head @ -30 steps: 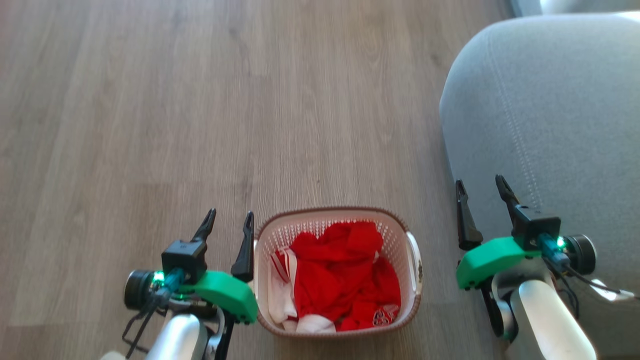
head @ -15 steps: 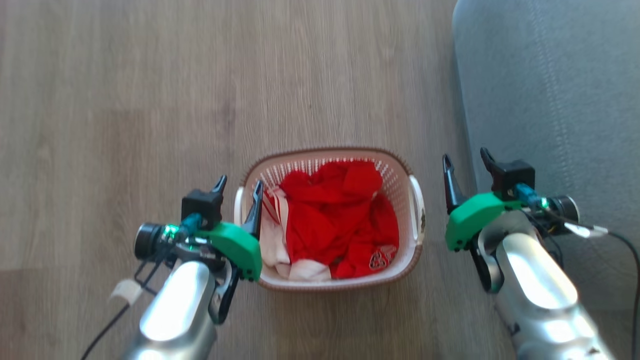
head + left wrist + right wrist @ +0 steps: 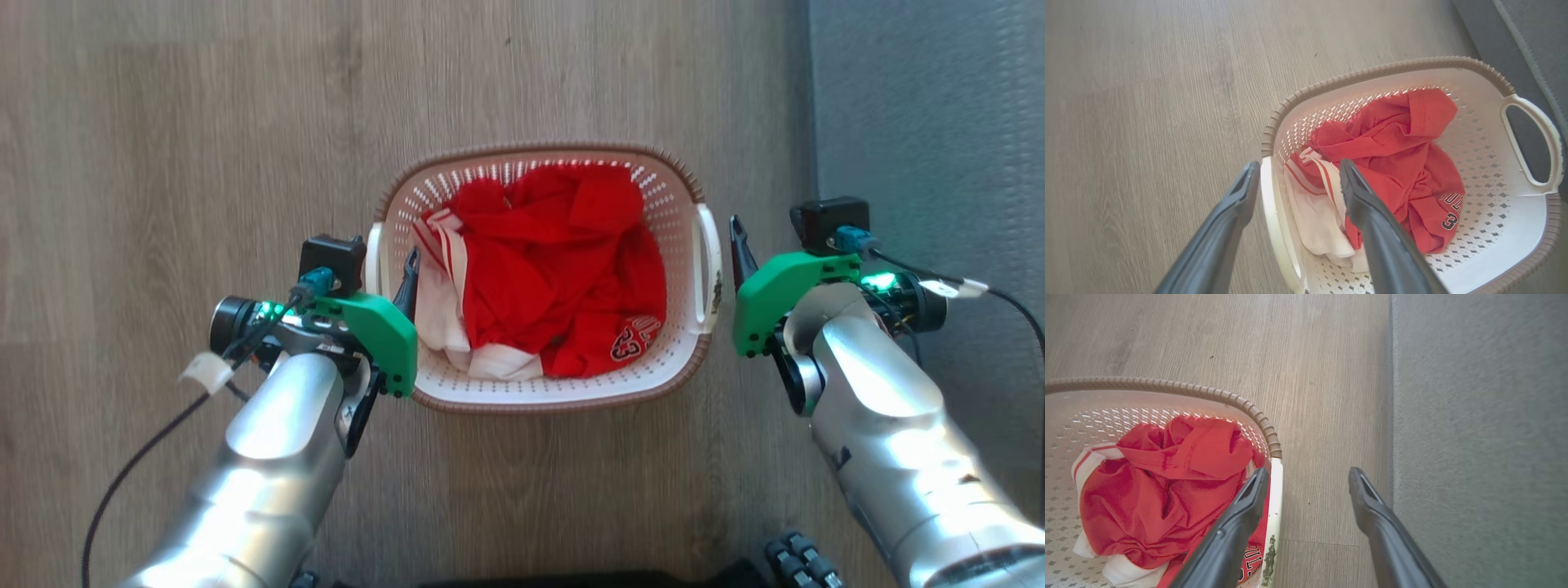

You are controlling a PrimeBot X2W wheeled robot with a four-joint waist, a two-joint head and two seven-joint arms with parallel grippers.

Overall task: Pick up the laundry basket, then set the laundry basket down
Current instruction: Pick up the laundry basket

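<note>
Pale wood floor (image 3: 204,122), a grey sofa (image 3: 922,98) along its right edge. The basket (image 3: 539,402) sits on the floor between the robot's arms. It is cream, perforated and brown-rimmed, heaped with red and white clothes (image 3: 555,269). The left hand (image 3: 1298,165), fingers spread, straddles the left handle (image 3: 374,261), one finger inside and one outside, apparently lined up for a two-sided lift. The right hand (image 3: 1308,471), likewise spread, hovers at the right handle (image 3: 709,261), gripping nothing. The basket looks not yet raised.
</note>
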